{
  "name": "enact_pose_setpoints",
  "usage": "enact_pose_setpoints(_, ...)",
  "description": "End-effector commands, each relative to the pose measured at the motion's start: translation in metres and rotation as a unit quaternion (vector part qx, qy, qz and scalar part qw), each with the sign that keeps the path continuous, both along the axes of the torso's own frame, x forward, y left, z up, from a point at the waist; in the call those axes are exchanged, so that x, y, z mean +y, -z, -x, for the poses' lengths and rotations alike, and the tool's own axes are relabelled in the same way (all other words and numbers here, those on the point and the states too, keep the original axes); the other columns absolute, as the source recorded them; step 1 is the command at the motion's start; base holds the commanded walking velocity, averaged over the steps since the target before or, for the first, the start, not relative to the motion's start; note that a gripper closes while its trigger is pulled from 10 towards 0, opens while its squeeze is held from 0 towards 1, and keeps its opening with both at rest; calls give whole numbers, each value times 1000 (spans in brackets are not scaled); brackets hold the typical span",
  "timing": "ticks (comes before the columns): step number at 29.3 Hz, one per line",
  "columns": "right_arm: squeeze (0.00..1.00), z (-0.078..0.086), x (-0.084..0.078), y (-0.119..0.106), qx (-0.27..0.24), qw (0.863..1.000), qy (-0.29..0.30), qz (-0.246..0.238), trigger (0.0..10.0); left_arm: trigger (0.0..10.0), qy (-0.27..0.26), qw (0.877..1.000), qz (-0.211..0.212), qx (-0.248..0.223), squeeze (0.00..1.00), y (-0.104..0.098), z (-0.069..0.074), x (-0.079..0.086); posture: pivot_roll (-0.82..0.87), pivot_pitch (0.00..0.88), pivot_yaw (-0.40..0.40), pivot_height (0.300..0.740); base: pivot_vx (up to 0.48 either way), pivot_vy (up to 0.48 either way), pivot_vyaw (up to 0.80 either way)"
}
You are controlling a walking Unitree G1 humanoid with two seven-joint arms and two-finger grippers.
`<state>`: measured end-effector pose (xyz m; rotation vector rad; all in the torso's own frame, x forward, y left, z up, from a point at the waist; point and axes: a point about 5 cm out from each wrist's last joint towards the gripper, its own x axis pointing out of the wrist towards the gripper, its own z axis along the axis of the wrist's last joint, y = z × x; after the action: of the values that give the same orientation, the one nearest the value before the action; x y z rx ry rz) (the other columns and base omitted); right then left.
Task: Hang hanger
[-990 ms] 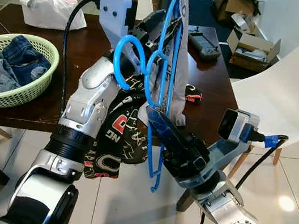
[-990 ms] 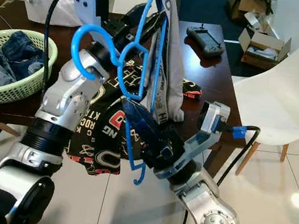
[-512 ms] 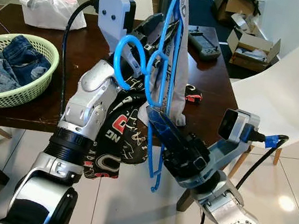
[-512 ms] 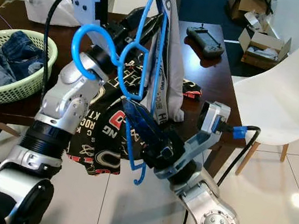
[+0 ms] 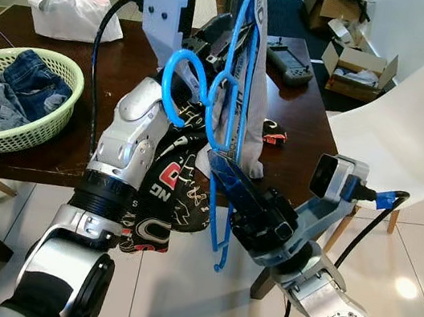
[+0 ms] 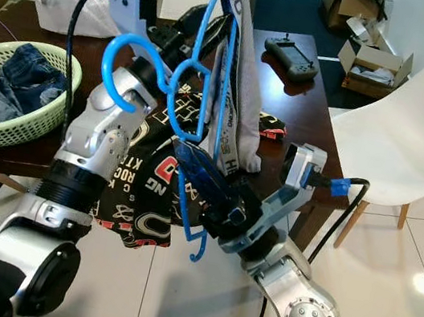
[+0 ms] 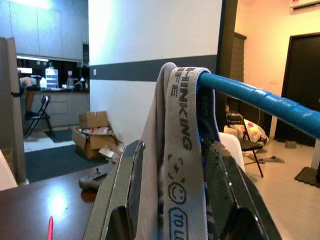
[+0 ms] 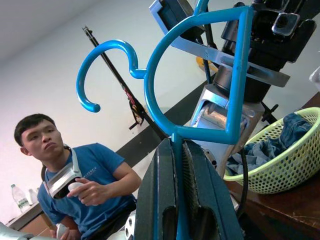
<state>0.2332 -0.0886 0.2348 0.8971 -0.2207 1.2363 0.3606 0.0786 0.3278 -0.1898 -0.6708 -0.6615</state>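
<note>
Right end effector (image 5: 225, 179) is clamped on the lower bar of the blue hanger (image 5: 227, 141), held upright over the table (image 5: 301, 112) edge; left end effector (image 7: 172, 200) is open around the grey garment (image 5: 249, 91) draped on it. The right should keep a firm grip while the hook (image 8: 102, 67) is guided onto a rail.

Table (image 5: 303, 100) & white chair (image 5: 411, 135) crowd front; floor (image 5: 172, 298) free

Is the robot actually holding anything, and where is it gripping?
Yes. The right gripper clamps the blue plastic hanger by a thin bar; the left gripper is open around the grey printed garment draped over it.
</note>
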Motion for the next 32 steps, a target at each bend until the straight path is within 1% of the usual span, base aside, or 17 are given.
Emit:
enact_pose_setpoints(1, 0, 6, 2, -5, -17, 1000, -12, -6, 0, 10000, -5, 1000, -3, -7, 0, -2, -1, 3, 42, 159, 65, 740, 0, 0, 0)
enact_pose_setpoints(13, 0, 7, 2, -6, -19, 1000, -15, -7, 0, 10000, -9, 1000, -5, -11, 0, -6, -7, 4, 41, 159, 64, 740, 0, 0, 0)
enact_pose_setpoints(14, 0, 7, 2, -6, -20, 1000, -14, -7, 0, 3373, -9, 1000, -5, -12, 0, -7, -8, 4, 41, 159, 64, 740, 0, 0, 0)
enact_pose_setpoints(15, 0, 7, 1, -6, -20, 1000, -14, -7, 0, 1529, -9, 1000, -5, -13, 0, -8, -8, 3, 41, 159, 64, 740, 0, 0, 0)
enact_pose_setpoints(17, 0, 7, 1, -6, -20, 1000, -14, -7, 0, 1529, -9, 1000, -5, -15, 0, -8, -9, 3, 41, 159, 64, 740, 0, 0, 0)
enact_pose_setpoints(18, 0, 7, 1, -7, -20, 1000, -14, -7, 0, 0, -9, 1000, -5, -16, 0, -9, -9, 3, 41, 159, 64, 740, 0, 0, 0)
enact_pose_setpoints(29, 0, 7, 2, -6, -20, 1000, -14, -7, 0, 0, -3, 1000, -5, -30, 0, -17, -10, 1, 34, 152, 69, 740, 0, 0, 0)
enact_pose_setpoints(31, 0, 7, 2, -6, -19, 1000, -12, -5, 0, 0, -2, 999, -3, -33, 0, -18, -9, 1, 34, 149, 70, 740, 0, 0, 0)
enact_pose_setpoints(32, 0, 4, 3, -4, -14, 1000, -2, 1, 0, 0, -3, 999, -1, -40, 0, -21, -6, 1, 34, 148, 69, 740, 0, 0, 0)
